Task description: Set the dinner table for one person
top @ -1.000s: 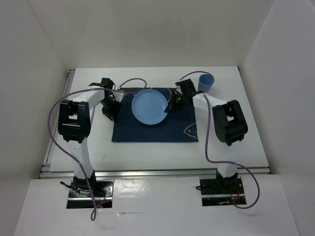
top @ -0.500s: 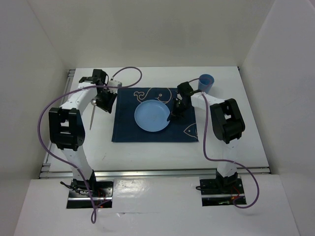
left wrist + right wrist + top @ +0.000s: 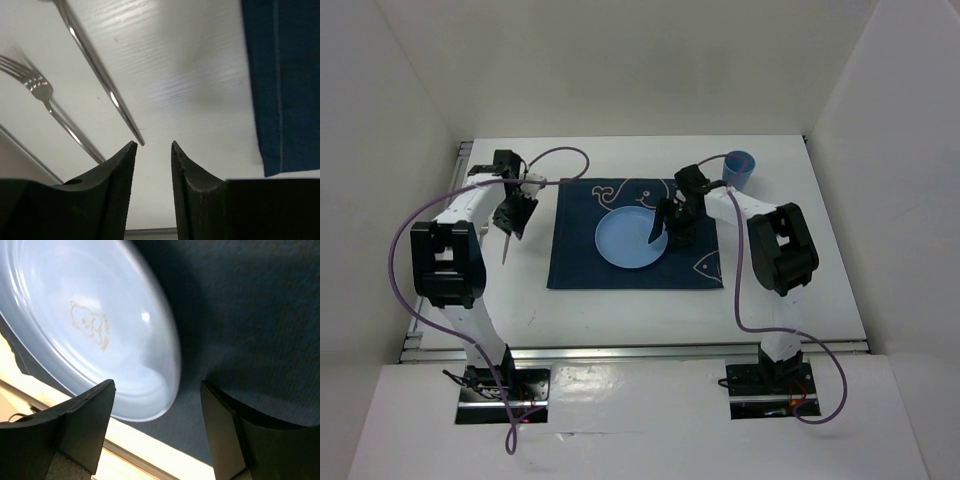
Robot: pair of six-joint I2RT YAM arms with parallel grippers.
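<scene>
- right hand (image 3: 156, 387) stands wide astride the rim of the pale blue plate (image 3: 90, 325) on the navy whale placemat (image 3: 620, 275); it is best lifted straight up, lest it drag the plate.
- left hand (image 3: 152, 145), narrowly parted and empty, hovers over a spoon's handle on the white bench (image 3: 620, 305).
- white walls box in the bench; a blue cup (image 3: 739, 168) stands at its far right.

Right gripper (image 3: 156, 385) is seen from behind, its two black fingers (image 3: 85, 425) spread wide. A pale blue plate (image 3: 75, 315) is observed lying on a navy cloth placemat (image 3: 250, 305), with its near rim between the jaws. A small tan drawing (image 3: 90, 322) is noted in the plate's well. A strip of pale tabletop (image 3: 150, 452) is visible beyond the placemat's edge.
</scene>
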